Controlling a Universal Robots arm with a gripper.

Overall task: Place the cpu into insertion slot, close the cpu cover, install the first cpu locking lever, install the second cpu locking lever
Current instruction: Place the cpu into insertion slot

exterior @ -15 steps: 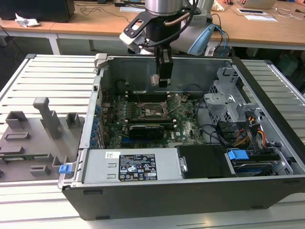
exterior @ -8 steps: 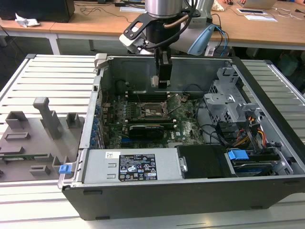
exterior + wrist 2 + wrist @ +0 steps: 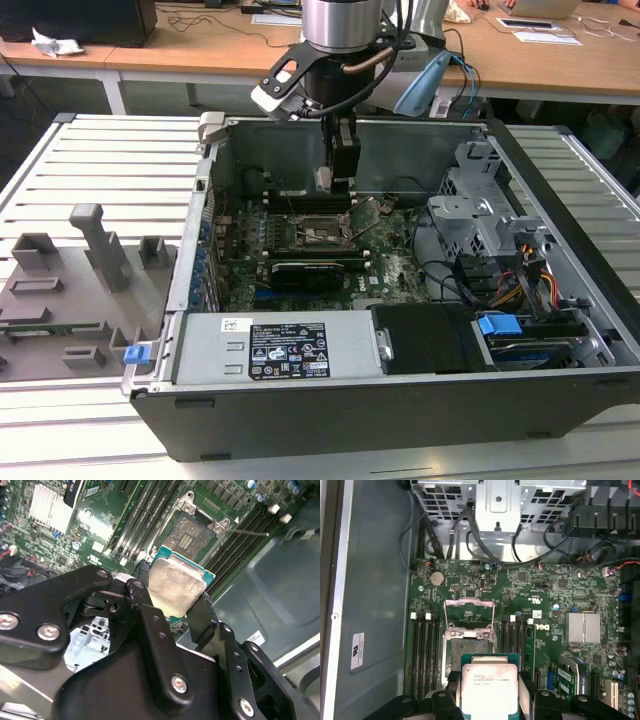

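Observation:
My gripper (image 3: 336, 168) hangs inside the open computer case, shut on the cpu (image 3: 323, 180). In both wrist views the cpu (image 3: 489, 686) (image 3: 176, 586) is a pale silver square on a green carrier edge, clamped between two black fingers (image 3: 146, 611). It hovers above the motherboard, apart from the insertion slot (image 3: 462, 645) (image 3: 192, 532) (image 3: 318, 232), whose dark contact field lies bare and is partly hidden by the chip in the first wrist view. The cpu cover (image 3: 469, 601) is a thin metal frame swung open off the slot. A thin lever rod (image 3: 250, 531) sticks out beside the slot.
Memory slots (image 3: 425, 650) flank the slot on both sides. A long black card (image 3: 315, 268) lies in front of it, and a finned heat sink (image 3: 583, 627) sits nearby. A power supply (image 3: 290, 345) and a drive cage (image 3: 480, 215) crowd the case. Left of the case lies a grey fixture plate (image 3: 70, 290).

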